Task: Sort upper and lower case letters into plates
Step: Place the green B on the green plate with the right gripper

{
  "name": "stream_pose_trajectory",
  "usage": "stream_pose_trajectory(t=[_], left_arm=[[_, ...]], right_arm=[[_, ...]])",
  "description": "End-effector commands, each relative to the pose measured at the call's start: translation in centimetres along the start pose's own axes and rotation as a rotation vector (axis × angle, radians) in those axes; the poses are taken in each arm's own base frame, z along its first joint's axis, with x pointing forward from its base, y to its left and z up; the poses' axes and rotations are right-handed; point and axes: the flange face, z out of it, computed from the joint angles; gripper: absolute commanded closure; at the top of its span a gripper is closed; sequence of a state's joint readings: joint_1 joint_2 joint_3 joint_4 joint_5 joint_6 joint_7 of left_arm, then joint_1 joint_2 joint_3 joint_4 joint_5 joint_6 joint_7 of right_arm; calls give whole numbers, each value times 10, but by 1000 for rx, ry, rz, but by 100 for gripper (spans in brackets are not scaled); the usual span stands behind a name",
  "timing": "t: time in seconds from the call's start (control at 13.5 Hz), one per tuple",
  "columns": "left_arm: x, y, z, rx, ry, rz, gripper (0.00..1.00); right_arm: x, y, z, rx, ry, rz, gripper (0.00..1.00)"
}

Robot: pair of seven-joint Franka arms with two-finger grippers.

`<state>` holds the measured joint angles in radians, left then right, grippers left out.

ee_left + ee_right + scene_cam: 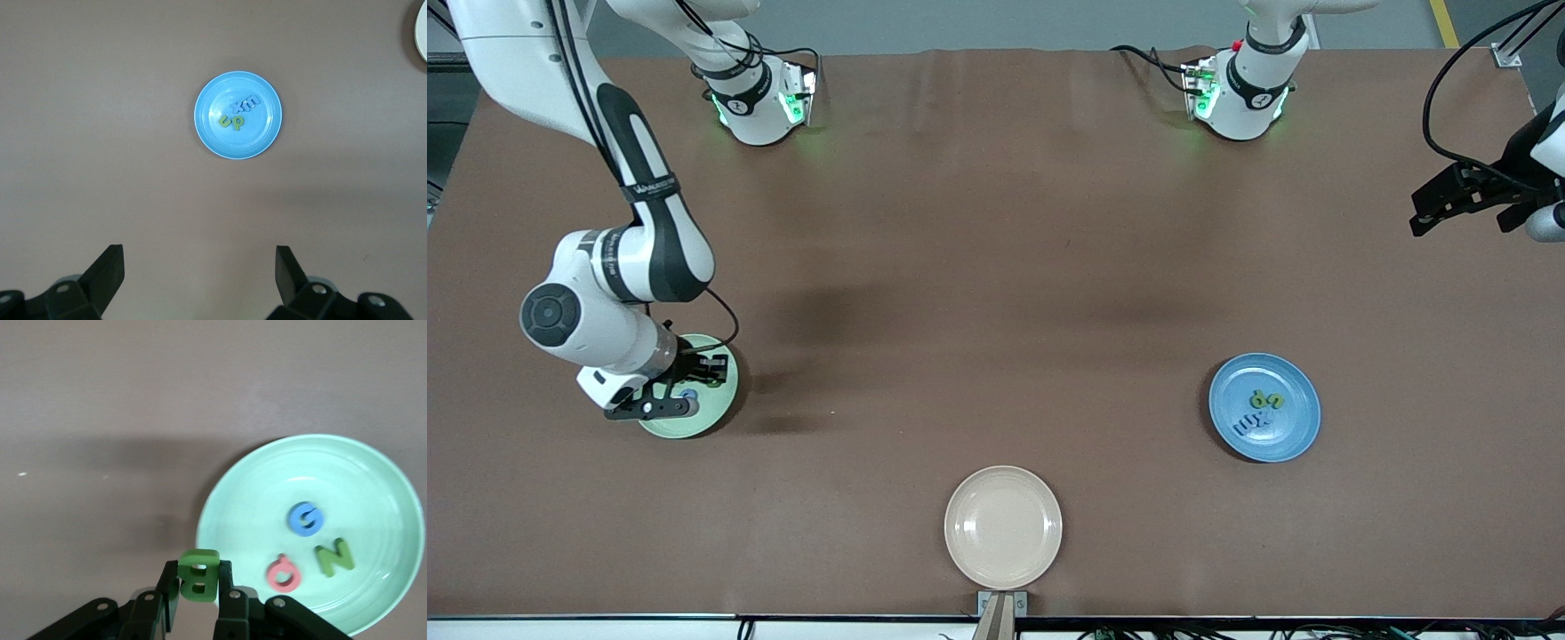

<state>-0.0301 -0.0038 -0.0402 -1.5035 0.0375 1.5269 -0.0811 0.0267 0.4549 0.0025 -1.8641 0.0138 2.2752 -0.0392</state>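
Green B (198,575) is sitting clamped in my right gripper (198,587) over the mint plate (713,414) rim, so I'm centring before release; left gripper (200,273) is waiting open above the blue plate (267,137).

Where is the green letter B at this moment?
The green letter B is pinched in the right gripper, over the edge of the mint green plate at the right arm's end of the table.
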Motion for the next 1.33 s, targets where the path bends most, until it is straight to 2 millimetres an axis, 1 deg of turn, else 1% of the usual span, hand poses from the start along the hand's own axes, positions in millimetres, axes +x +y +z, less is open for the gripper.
stream_pose_trajectory(t=[0.0, 0.15, 0.22, 0.37, 0.44, 0.59, 0.67, 0.74, 0.82, 0.89, 1.04, 1.11, 1.26], left_arm=[[-3, 1, -3, 0, -6, 9, 0], [0, 1, 2, 2, -15, 14, 0], [0, 2, 3, 2, -16, 15, 0], [-1, -2, 1, 0, -15, 8, 0], [0, -2, 1, 0, -14, 0, 0], [0, -2, 2, 1, -17, -5, 0], [0, -2, 2, 1, -17, -5, 0], [0, -5, 1, 0, -14, 1, 0], [0, -7, 0, -1, -12, 2, 0], [0, -7, 0, -1, -12, 2, 0], [0, -7, 1, 0, -14, -3, 0], [0, -5, 2, 0, -15, -2, 0], [1, -3, 4, 1, -20, -7, 0]], right_arm=[[13, 14, 23, -6, -15, -4, 83], [18, 24, 38, -3, -25, 15, 83], [18, 30, 45, -2, -34, 25, 83], [14, 34, 55, 1, -55, 29, 81], [13, 41, 58, 2, -61, 38, 79], [12, 44, 66, 3, -72, 48, 75], [11, 46, 72, 3, -78, 57, 70], [10, 48, 77, 4, -84, 60, 42], [10, 47, 74, 4, -90, 60, 5], [9, 44, 68, 4, -91, 66, 1], [3, 41, 20, 6, -119, 63, 0], [-2, 36, -7, 6, -126, 57, 0], [-19, 30, -76, 4, -144, 50, 0]])
